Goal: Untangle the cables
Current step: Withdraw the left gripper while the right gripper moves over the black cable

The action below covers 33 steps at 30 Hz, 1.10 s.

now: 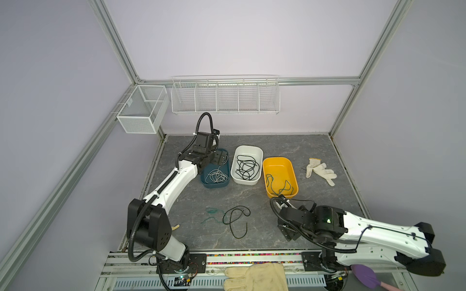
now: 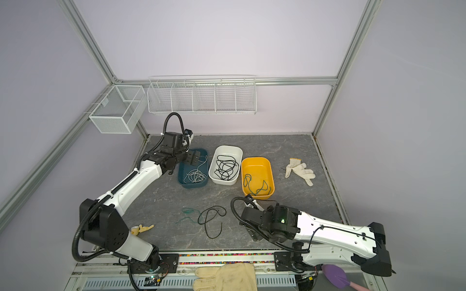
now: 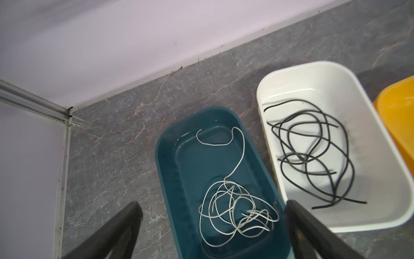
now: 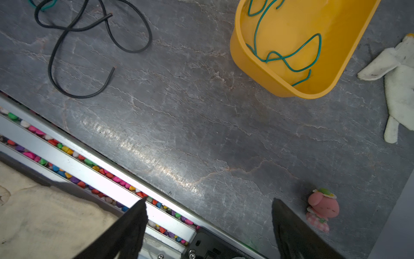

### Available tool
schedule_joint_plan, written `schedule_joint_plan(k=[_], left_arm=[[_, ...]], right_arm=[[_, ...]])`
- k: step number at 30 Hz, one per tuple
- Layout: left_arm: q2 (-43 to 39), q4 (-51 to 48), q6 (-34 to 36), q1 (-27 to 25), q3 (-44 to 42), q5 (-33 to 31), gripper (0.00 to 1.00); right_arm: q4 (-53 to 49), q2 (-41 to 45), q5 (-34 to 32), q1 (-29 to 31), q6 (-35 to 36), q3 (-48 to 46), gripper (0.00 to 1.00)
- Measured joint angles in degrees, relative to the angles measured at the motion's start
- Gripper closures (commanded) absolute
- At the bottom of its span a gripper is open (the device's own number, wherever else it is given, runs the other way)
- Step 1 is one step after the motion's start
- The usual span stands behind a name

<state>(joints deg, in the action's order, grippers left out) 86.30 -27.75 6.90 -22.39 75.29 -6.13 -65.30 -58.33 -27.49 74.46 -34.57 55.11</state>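
Observation:
White cables [image 1: 216,175] [image 3: 233,201] lie bunched in a teal bin [image 1: 214,186]. My left gripper [image 1: 219,159] [image 3: 212,203] hovers over that bin, open and empty. Black cables [image 1: 247,167] [image 3: 313,157] fill the white bin [image 1: 248,147]. A teal-green cable [image 1: 278,185] [image 4: 286,56] rests in the yellow bin [image 1: 277,161]. Loose on the table lie a black cable [image 1: 235,220] [image 4: 89,40] and, touching its left side, a teal-green cable [image 1: 210,215]. My right gripper [image 1: 290,230] [image 4: 208,199] stands open near the front edge, right of the loose cables, holding nothing.
A white glove [image 1: 320,171] lies at the right. A large cream glove [image 1: 254,277] sits on the front rail. A pink toy [image 4: 322,208] stands near my right gripper. A small wooden hand [image 2: 142,228] lies front left. Wire baskets [image 1: 224,95] hang on the back wall.

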Motion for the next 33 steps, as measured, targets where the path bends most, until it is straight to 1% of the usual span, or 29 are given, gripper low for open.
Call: schedule_joint_plan(k=[5,9,15,19,25,33], left_arm=[[-10.7,3.1,-4.2,0.0,-7.0,3.0,0.01],[-17.8,4.1,-6.6,0.0,-12.1,5.8,0.01],[-27.4,4.7,-8.4,-0.2,-20.3,8.4,0.01],[-33.1,5.6,-8.9,-1.2,-27.1,9.4,0.01],[-36.9,6.2,-8.5,-4.6,-34.8,8.9,0.01],[-37.1,6.5,-3.8,-9.0,-38.6,8.0,0.01]], right_arm=[[0.8,6.4,-2.3,0.0,-0.7,-0.3,0.12],[2.2,11.5,-3.2,0.0,-2.2,-2.1,0.12],[2.6,11.8,-3.3,0.0,-5.2,-2.2,0.12],[5.2,12.0,-2.1,0.0,-6.4,-2.7,0.12],[12.1,11.6,1.9,0.0,-7.5,-5.0,0.12],[20.1,6.0,6.7,0.0,-9.6,-5.9,0.12]])
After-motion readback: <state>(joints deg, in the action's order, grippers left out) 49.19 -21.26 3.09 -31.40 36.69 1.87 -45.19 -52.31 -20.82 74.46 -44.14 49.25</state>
